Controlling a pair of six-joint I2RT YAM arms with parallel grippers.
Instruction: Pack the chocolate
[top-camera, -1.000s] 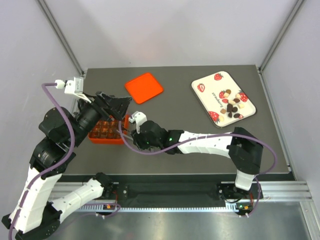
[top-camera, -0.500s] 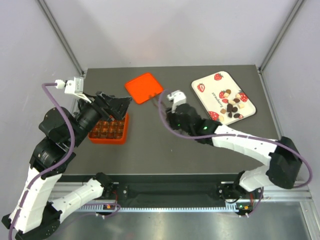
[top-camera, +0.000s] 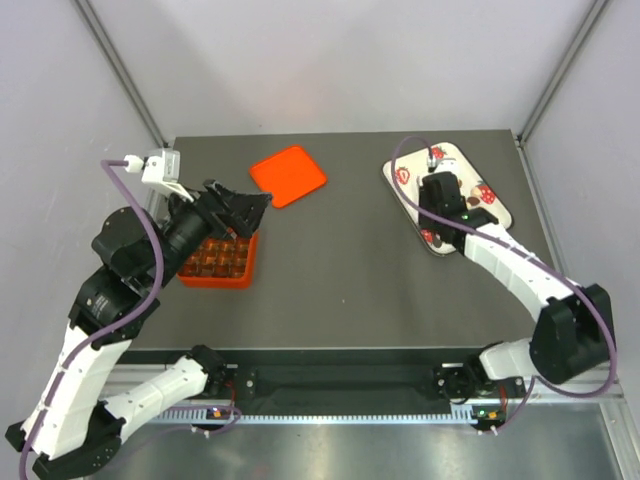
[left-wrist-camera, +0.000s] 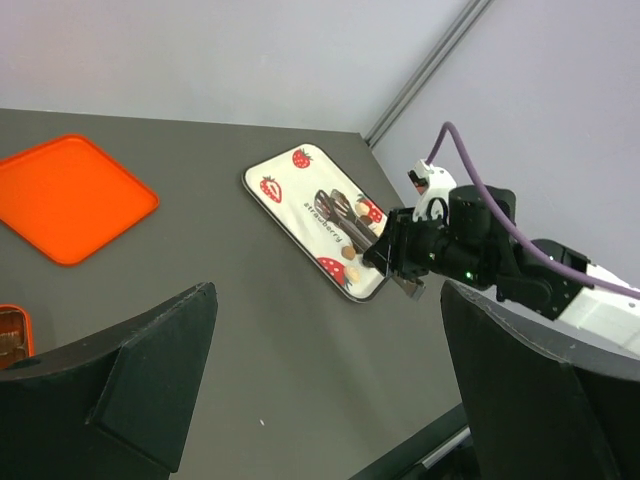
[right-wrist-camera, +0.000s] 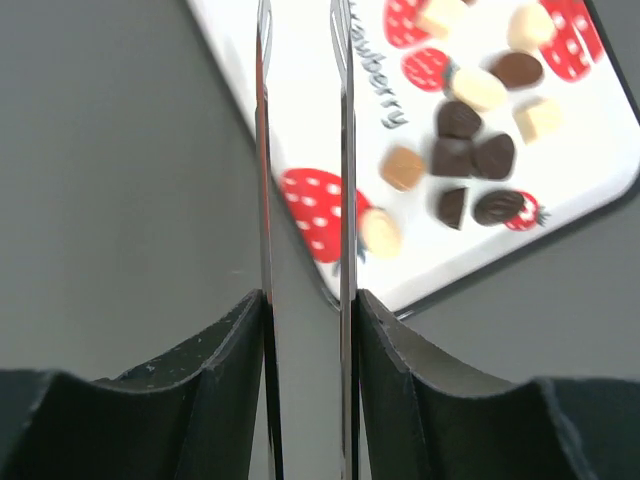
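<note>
The chocolate, several dark brown and pale cream pieces, lies on a white strawberry-print tray at the back right. It also shows in the right wrist view and the left wrist view. My right gripper hovers over the tray's near-left edge, left of the pieces. Its thin blades stand a little apart with nothing between them. My left gripper is wide open and empty above the orange-red compartment box, which looks empty.
A flat orange lid lies at the back middle of the dark table, also in the left wrist view. Grey walls close in the back and both sides. The left arm overhangs the box's far side.
My right arm has swung from the orange-red box across the table to the strawberry tray. My left arm has shifted slightly and stays open over the box.
</note>
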